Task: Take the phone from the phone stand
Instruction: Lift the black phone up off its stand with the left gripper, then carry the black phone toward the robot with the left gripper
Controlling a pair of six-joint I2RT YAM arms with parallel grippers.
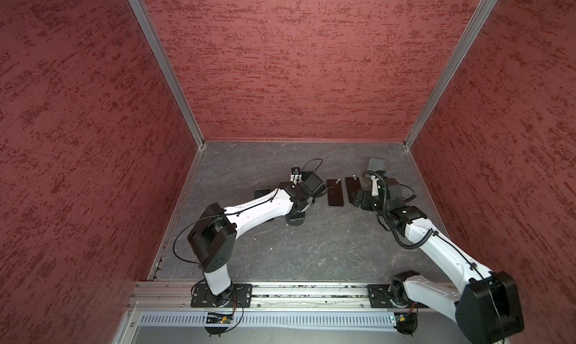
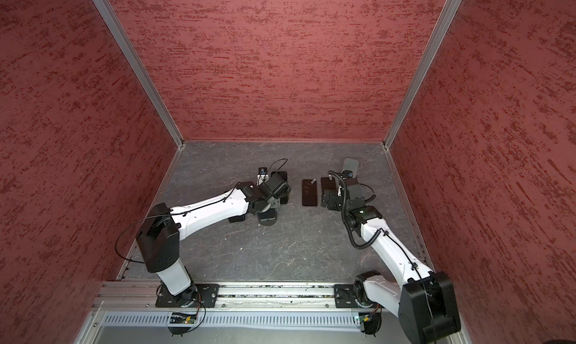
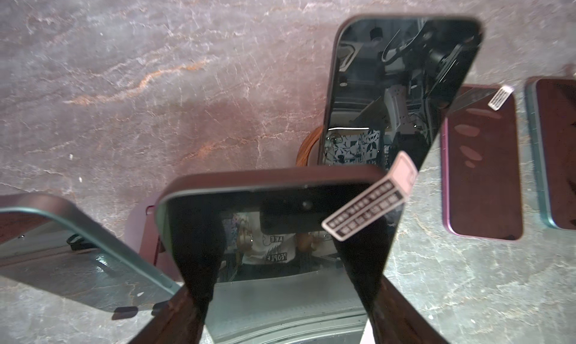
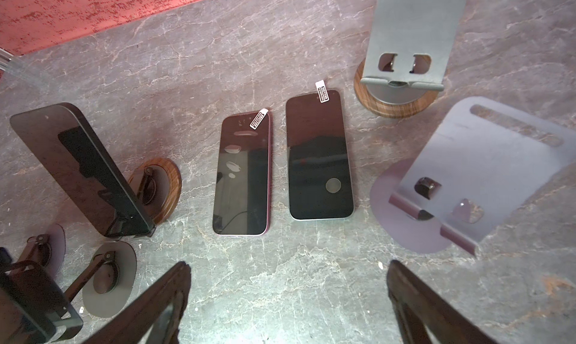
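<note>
My left end effector [image 3: 280,233] clamps the glossy black phone [image 3: 237,202].
Fingers [image 3: 199,264] pinch its smooth long edges, tilted above the veined stone counter [image 3: 124,77]; a flat phone [image 1: 335,193] lies at three o'clock. My right end effector [image 4: 286,295] gapes wide, empty.

Heads up: in both top views your left gripper [image 3: 279,291] and the phone [image 3: 280,252] between its fingers [image 3: 168,323] are mostly buried under the wrist [image 1: 299,196].
</note>
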